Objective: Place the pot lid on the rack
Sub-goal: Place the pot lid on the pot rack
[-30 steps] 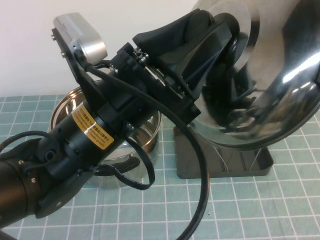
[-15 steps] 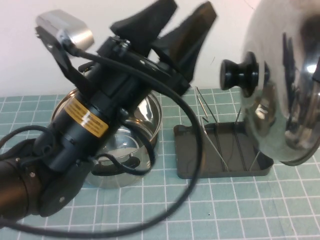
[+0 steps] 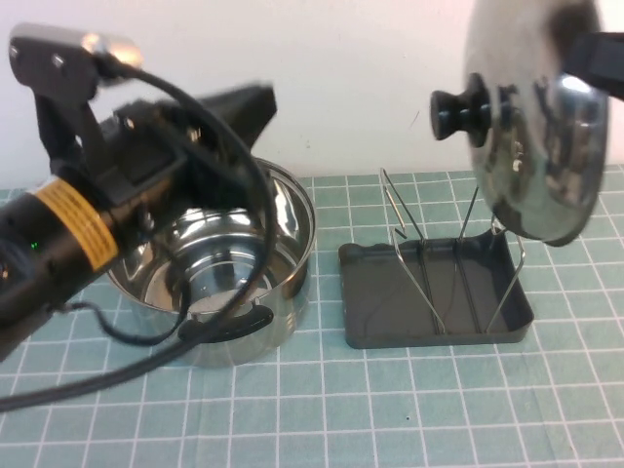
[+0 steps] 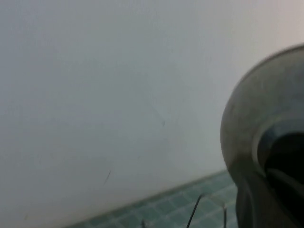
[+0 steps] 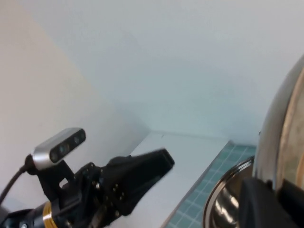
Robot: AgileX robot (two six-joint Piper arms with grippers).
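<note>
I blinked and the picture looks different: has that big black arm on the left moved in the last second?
Yes. The left gripper has pulled back leftward, away from the rack and pot lid, and now sits over the pot. The right gripper holds the lid.

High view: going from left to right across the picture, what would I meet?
Left hand → steel pot → rack → pot lid, upright above the rack → right hand at the right edge.

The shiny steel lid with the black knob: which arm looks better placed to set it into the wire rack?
The right. Its tool holds the shiny domed steel lid on edge above the dark grey tray rack with wire loops. The left tool hangs empty over the two-handled steel pot, away from the rack.
</note>
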